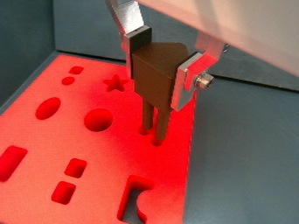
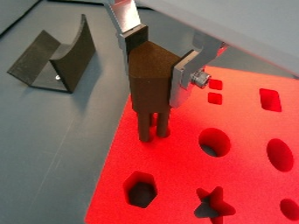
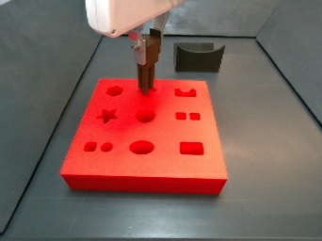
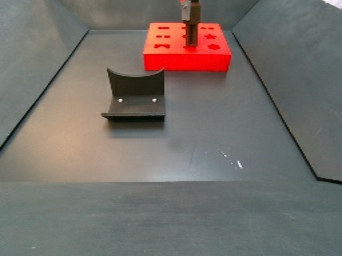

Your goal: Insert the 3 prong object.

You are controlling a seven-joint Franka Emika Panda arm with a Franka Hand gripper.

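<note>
3 prong object [image 1: 156,80] between gripper [image 1: 163,54] jaws.

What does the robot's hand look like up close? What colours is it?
The gripper has two flat silver metal fingers with dark pads inside. One finger carries a small round silver bolt on its outer face. Above them sits a smooth white, rounded body. No cables or markings show.

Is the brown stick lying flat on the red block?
No, the 3 prong object stands upright in the gripper, prongs down on the red block.
</note>
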